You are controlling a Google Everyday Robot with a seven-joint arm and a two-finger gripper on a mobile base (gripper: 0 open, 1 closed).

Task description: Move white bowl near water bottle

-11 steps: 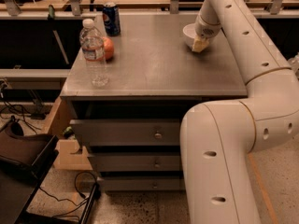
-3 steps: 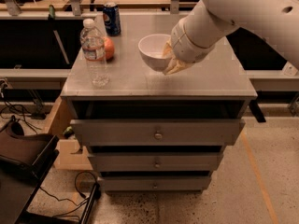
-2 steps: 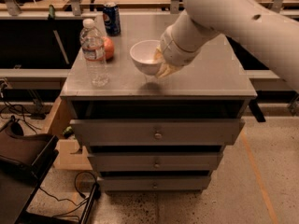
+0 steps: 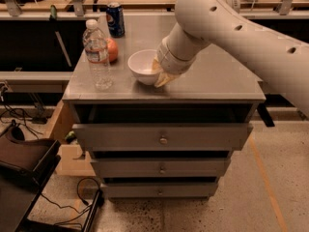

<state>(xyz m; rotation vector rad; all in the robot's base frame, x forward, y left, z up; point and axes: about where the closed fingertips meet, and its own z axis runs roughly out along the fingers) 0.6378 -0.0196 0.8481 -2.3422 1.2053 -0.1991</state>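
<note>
The white bowl (image 4: 142, 65) is upright near the front left of the grey cabinet top (image 4: 217, 76), at or just above the surface. My gripper (image 4: 159, 74) grips the bowl's right rim with its tan fingertips (image 4: 163, 79). The water bottle (image 4: 98, 57), clear with a white cap, stands a short way left of the bowl near the front left corner. The big white arm reaches in from the upper right.
An orange fruit (image 4: 112, 50) sits just behind the bottle. A blue soda can (image 4: 115, 25) stands at the back left. The cabinet has drawers (image 4: 161, 139) below its top. Cables and a dark case lie on the floor at left.
The gripper carried the bowl from the back right of the top towards the left and front, and lowered it close to the water bottle. The bottle, fruit and can have not moved.
</note>
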